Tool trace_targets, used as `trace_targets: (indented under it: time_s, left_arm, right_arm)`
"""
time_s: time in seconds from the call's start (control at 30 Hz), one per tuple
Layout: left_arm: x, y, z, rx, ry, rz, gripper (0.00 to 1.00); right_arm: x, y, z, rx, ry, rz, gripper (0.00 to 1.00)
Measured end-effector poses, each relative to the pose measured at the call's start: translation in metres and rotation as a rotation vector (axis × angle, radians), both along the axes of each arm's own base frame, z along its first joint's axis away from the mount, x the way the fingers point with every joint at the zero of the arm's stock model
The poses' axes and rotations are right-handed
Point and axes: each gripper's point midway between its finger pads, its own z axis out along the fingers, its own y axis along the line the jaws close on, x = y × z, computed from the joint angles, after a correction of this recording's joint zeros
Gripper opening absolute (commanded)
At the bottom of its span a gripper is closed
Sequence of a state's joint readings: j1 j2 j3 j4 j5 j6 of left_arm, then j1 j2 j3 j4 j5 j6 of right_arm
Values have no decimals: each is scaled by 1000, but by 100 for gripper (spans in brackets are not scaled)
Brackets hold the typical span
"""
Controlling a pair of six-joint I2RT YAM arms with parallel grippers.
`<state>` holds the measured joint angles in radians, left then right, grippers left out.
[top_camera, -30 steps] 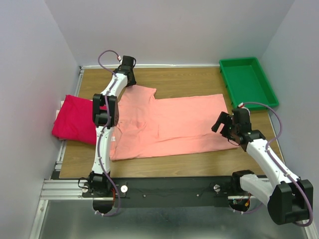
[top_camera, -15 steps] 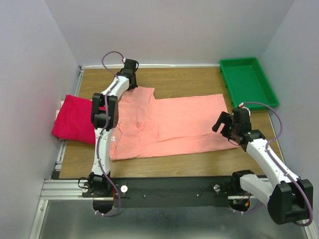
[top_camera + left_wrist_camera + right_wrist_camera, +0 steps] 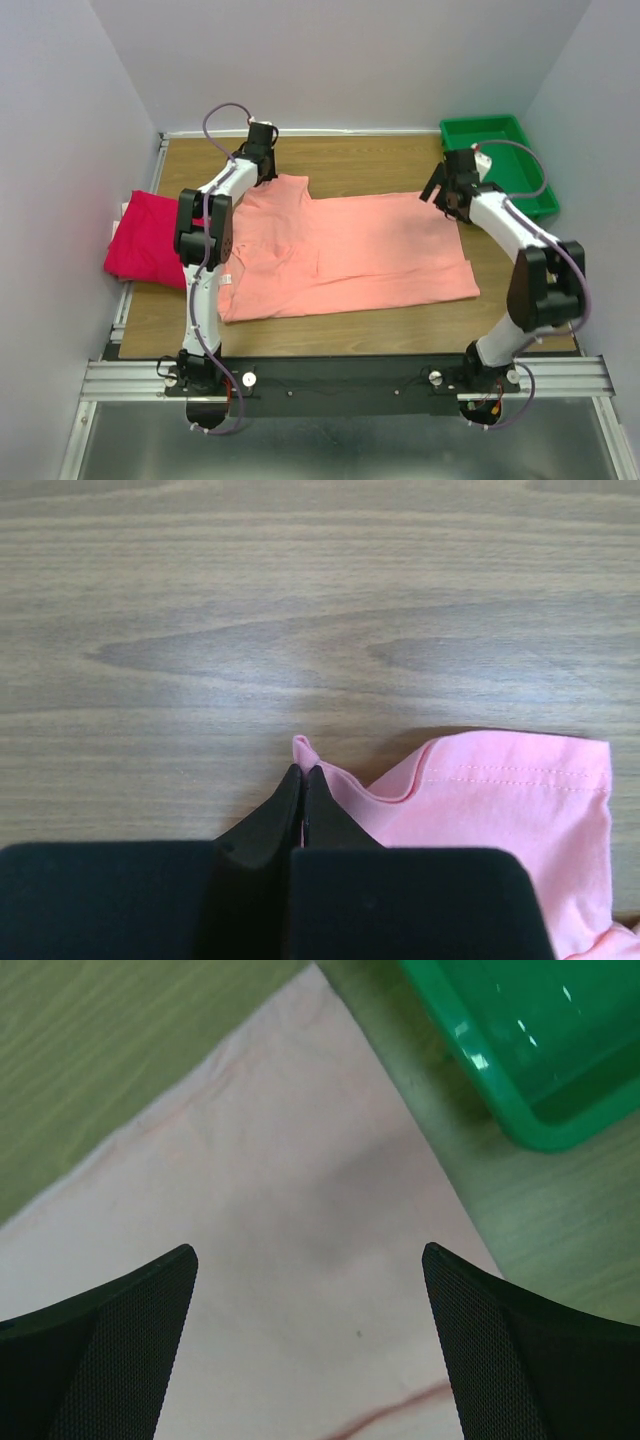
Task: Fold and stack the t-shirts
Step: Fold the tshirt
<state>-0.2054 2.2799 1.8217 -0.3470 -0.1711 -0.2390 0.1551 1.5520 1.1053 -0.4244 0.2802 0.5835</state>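
Note:
A salmon t-shirt lies spread flat on the wooden table. My left gripper is at the shirt's far left corner and is shut on a pinch of its edge, seen in the left wrist view with the pink sleeve to the right. My right gripper is open and hovers over the shirt's far right corner; the right wrist view shows its gripper above the pale cloth. A magenta-red t-shirt lies bunched at the table's left edge.
A green plastic tray stands at the back right, close beside my right gripper; its corner shows in the right wrist view. Grey walls enclose the table on three sides. A metal rail runs along the near edge.
My right arm has swung from the shirt's near right corner to its far right corner. My left gripper has closed at the far left corner.

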Motion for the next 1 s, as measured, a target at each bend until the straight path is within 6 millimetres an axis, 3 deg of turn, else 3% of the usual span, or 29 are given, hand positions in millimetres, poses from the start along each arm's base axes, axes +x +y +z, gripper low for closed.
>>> trace_targets:
  time_s: [0.1,0.23,0.53,0.63,1.0]
  left_arm:
    - [3,0,6,1,-22,-5,0]
    - [4,0,9,1,-36,-8,0]
    - [5,-1,8,1,-40,-13,0]
    - [5,0,8,2,-42,-13,0]
    - [5,-1,8,3,-42,-15,0]
  right_arm:
    - [41,-1,1,-46,-11,-43,100]
    - [86,0,-17,-109,8,-95,100]
    - [144,5,-58,-240,66,-140,100]
    - [147,3,-63,-274,77,-152,99]
    - [124,-12,-79,-363,150,-187,84]
